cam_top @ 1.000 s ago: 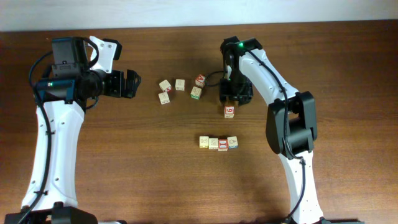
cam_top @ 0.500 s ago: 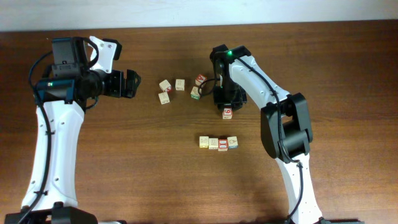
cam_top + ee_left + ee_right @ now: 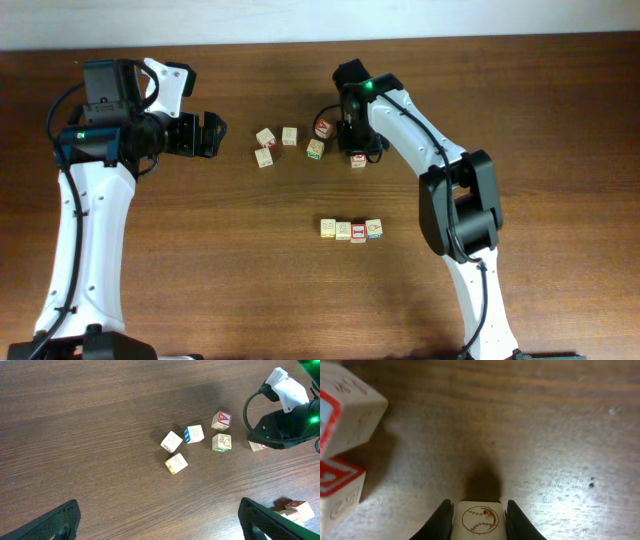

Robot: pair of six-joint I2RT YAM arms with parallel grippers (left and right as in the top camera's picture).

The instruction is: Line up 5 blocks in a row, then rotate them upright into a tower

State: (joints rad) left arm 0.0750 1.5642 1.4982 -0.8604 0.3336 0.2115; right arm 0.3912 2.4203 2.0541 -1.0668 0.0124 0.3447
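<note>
left gripper (image 3: 159,510): wide open, empty | right gripper (image 3: 479,509): closed around baseball-printed cube (image 3: 479,522) on table (image 3: 545,420)

Overhead, left wrist: shared blocks (image 3: 289,136) (image 3: 194,434)

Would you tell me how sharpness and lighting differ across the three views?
Overhead: evenly lit and sharp. Left wrist: sharp, green light flaring at right. Right wrist: baseball block clear, blocks at left softer, a dark shadow before it, pale glare on the table.
</note>
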